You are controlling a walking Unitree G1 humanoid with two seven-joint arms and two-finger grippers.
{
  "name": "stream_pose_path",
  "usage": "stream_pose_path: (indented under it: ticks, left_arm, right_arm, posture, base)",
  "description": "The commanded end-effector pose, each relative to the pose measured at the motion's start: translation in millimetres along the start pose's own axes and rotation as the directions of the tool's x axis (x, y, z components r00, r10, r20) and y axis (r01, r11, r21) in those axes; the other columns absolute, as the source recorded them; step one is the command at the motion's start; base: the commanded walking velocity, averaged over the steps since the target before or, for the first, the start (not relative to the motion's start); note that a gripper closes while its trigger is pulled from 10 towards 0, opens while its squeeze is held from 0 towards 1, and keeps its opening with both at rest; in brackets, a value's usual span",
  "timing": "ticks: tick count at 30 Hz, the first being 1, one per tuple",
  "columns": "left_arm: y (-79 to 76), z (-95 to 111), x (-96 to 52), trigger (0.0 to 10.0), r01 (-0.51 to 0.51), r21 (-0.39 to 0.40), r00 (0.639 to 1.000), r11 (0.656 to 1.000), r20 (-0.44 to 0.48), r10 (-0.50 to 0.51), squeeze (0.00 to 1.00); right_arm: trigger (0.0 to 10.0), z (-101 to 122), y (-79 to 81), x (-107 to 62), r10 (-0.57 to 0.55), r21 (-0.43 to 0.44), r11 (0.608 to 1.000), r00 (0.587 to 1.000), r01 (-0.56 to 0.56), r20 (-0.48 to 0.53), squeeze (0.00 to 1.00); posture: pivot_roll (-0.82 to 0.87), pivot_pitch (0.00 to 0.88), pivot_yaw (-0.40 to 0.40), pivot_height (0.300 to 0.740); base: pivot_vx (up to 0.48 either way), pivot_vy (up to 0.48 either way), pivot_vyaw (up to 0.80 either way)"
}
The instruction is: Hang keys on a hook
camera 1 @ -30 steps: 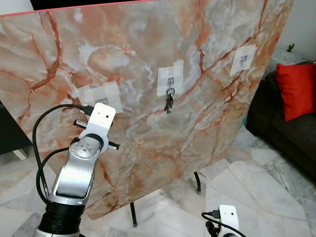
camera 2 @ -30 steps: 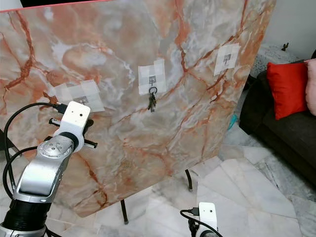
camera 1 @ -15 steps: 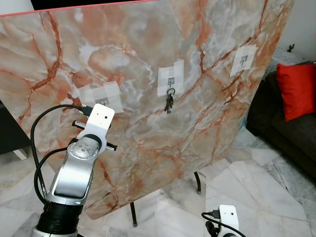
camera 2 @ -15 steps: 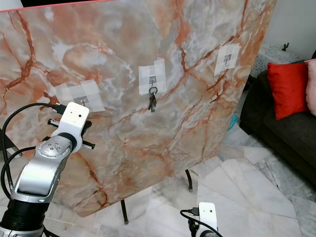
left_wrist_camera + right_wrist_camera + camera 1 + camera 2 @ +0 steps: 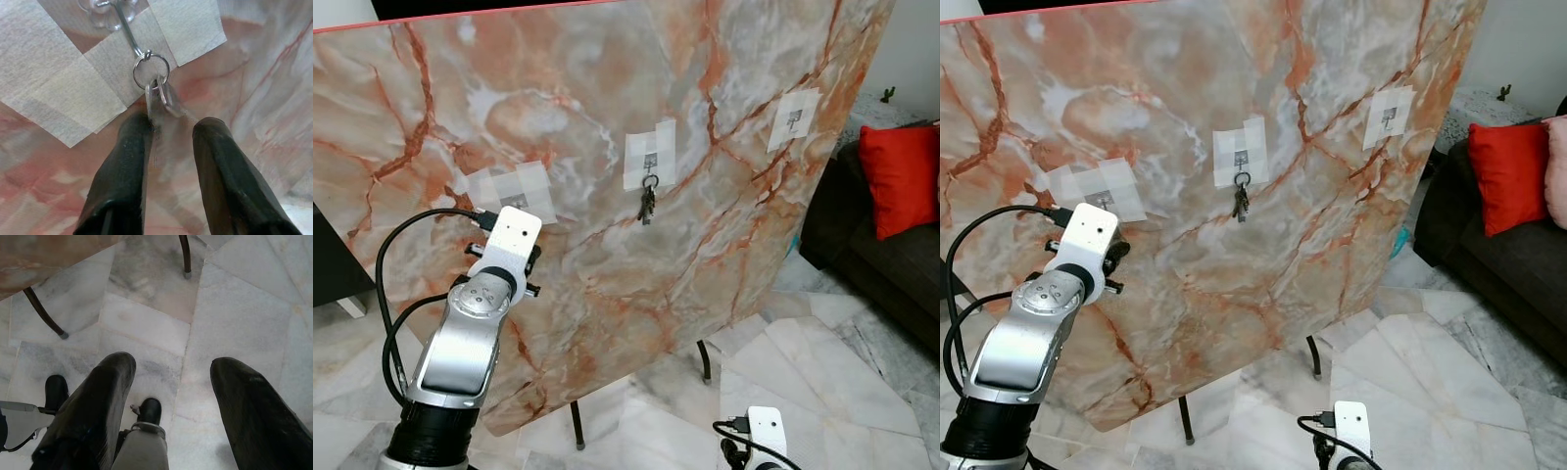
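Beneath taped wire hook point(image 5: 128, 33), metal keys point(image 5: 159, 95)

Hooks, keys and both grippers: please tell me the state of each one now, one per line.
Left hook: taped to the board, key ring hanging on it.
Left keys: hanging from the ring, between the fingers.
Left gripper: open, at these keys.
Middle hook: holds a second bunch of keys.
Right hook: empty.
Right gripper: open, idle above the floor.

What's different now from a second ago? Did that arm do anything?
The left gripper closed its fingers a little, at the left hook where its keys hang. The other keys on the middle hook, the marble board and the right arm stayed put.
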State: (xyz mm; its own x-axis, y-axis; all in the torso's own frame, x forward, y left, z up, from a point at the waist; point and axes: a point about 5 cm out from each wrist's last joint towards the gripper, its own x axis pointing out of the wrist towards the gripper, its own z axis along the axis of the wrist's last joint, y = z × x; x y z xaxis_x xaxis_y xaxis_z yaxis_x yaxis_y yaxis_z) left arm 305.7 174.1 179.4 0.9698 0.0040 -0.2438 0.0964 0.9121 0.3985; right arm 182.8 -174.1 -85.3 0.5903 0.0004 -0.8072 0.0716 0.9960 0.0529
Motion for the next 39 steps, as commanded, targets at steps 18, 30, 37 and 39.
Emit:
stream_pose_path:
  ticks: [18,30,37,39]
  left_arm:
    - [19.3,-23.2,-43.7,10.0,-0.038,-0.053,0.996,0.998,0.082,0.042,1.0]
    - [13.1,-151.1,-73.2,10.0,0.071,-0.051,0.973,0.996,-0.217,-0.08,0.0]
    - [-16.9,-218.5,-56.2,10.0,0.11,-0.124,0.904,0.986,-0.4,-0.152,0.0]
    - [-24.3,-231.0,-54.0,10.0,0.112,-0.145,0.882,0.983,-0.442,-0.165,0.0]
  right_arm:
    - [10.0,-1.5,-2.6,-0.4,-0.013,0.013,1.0,1.0,0.013,-0.006,0.0]
    - [10.0,-1.5,-3.2,-0.4,-0.019,0.012,1.0,1.0,0.019,-0.01,0.0]
    - [10.0,-3.6,-3.6,-0.7,-0.028,0.007,1.0,0.999,0.028,-0.019,0.0]
    - [10.0,-4.5,-3.8,-0.8,-0.033,0.009,0.999,0.999,0.033,-0.023,0.0]
  posture:
    - [0.1,0.0,-0.043,0.74]
    - [0.12,0.0,-0.049,0.74]
    - [0.1,0.0,-0.046,0.74]
    - [0.08,0.0,-0.043,0.74]
  base:
    - [0.0,0.0,0.0]
    - [0.0,0.0,0.0]
    - [0.0,0.0,0.0]
    - [0.0,0.0,0.0]
